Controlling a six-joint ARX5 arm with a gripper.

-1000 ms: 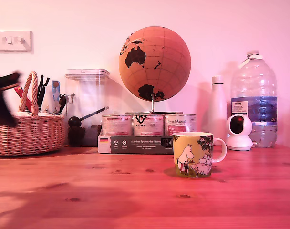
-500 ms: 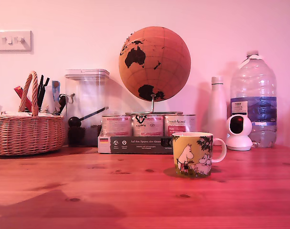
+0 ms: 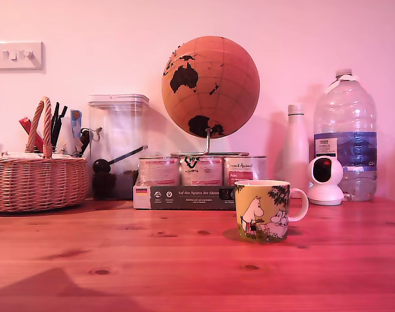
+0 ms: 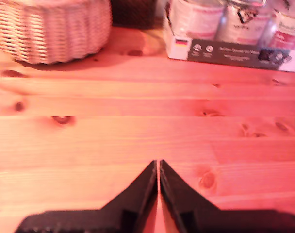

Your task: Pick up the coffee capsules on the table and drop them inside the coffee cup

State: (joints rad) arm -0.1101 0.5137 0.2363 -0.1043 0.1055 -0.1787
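Observation:
The yellow coffee cup (image 3: 262, 211) with white cartoon figures stands upright on the reddish pine table (image 3: 152, 260), right of centre in the exterior view, its white handle pointing to that view's right. No coffee capsules show in either view. My gripper (image 4: 158, 163) appears only in the wrist view: its two black fingers (image 4: 142, 187) meet at the tips, shut with nothing between them, above bare wood. The exterior view does not show the arm, only a shadow at the table's lower left corner.
Along the back stand a wicker basket (image 3: 38, 182) with pens, a clear canister (image 3: 118, 146) with a black scoop, a tray of silver tins (image 3: 201, 185) under a globe (image 3: 210, 86), a white bottle (image 3: 296, 153), a small white camera (image 3: 327, 181) and a large water bottle (image 3: 345, 133). The basket (image 4: 53, 29) and tins (image 4: 232, 34) lie ahead in the wrist view.
A second ago the dark arm blurred past the exterior view's left edge by the basket; it has left that view. Its shadow on the table has shrunk toward the lower left.

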